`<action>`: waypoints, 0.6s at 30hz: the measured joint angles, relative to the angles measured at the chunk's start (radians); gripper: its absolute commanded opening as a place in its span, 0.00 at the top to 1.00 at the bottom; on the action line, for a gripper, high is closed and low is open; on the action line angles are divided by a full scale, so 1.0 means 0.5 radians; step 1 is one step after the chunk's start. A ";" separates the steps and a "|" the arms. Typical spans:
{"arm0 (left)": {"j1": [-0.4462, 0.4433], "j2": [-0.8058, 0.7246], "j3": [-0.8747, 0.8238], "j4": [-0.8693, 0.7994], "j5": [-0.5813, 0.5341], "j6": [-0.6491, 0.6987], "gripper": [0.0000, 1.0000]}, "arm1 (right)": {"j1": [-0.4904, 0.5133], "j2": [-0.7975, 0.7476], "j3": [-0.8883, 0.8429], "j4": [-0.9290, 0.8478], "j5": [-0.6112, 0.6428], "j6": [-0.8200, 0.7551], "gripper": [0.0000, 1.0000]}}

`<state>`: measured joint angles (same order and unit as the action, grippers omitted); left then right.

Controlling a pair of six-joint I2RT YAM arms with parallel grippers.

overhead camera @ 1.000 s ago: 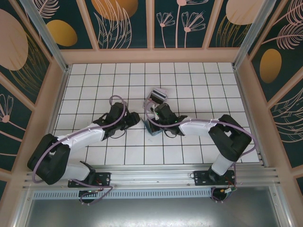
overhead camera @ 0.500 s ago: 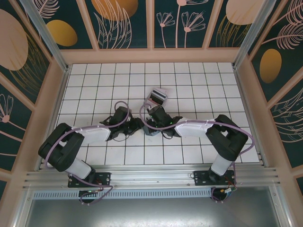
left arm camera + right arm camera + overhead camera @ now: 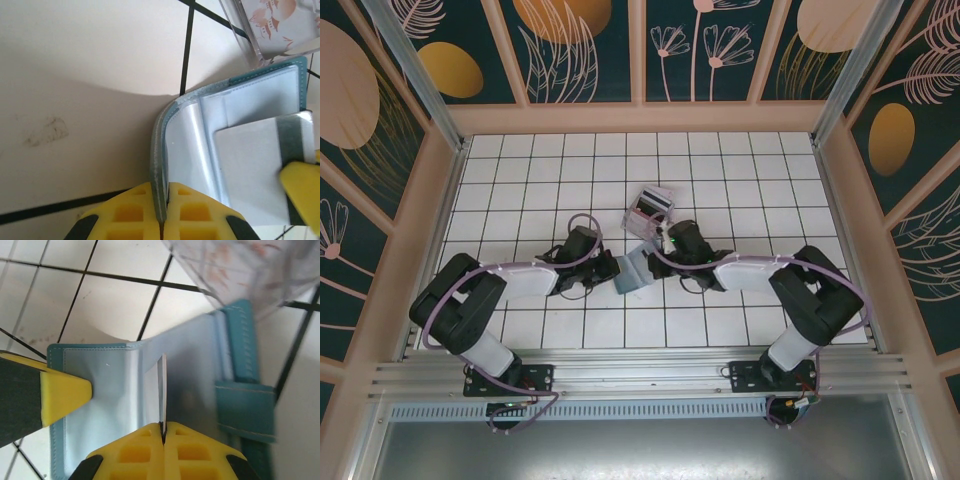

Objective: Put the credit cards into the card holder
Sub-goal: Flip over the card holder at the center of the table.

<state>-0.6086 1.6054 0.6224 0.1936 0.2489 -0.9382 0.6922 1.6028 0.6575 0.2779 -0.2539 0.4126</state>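
The teal card holder lies open on the tiles between the two arms, its pale blue inside facing up. My left gripper is shut on the holder's left edge. My right gripper is shut on a credit card, seen edge-on and standing over the holder's inner sleeves. In the left wrist view that card looks grey-white with a dark stripe and lies over the inside, with a right fingertip at its end. In the top view the left gripper and right gripper flank the holder.
A clear upright stand with pale printed cards stands just beyond the holder, close to the right gripper; it also shows as the stand and, blurred, the stand. The holder's teal closing strap lies to the right. Wooden walls ring the tiled floor.
My left gripper has moved in and shut on the holder's edge. My right arm has shifted right with the card, and the holder now lies spread open between the grippers.
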 measured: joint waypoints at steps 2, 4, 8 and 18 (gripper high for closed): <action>0.000 0.034 0.021 -0.007 -0.013 0.047 1.00 | -0.085 -0.001 -0.078 0.121 -0.134 0.042 1.00; 0.000 0.056 0.027 -0.006 -0.023 0.088 1.00 | -0.129 0.002 -0.136 0.232 -0.240 0.083 1.00; 0.000 0.066 0.031 -0.004 -0.026 0.119 1.00 | -0.142 0.067 -0.185 0.414 -0.387 0.154 1.00; 0.000 0.067 0.037 -0.001 -0.026 0.127 1.00 | -0.112 0.188 -0.157 0.513 -0.472 0.243 1.00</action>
<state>-0.6086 1.6390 0.6407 0.1932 0.2359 -0.8749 0.6361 1.6966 0.5789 0.5346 -0.4900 0.5339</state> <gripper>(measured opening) 0.076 0.068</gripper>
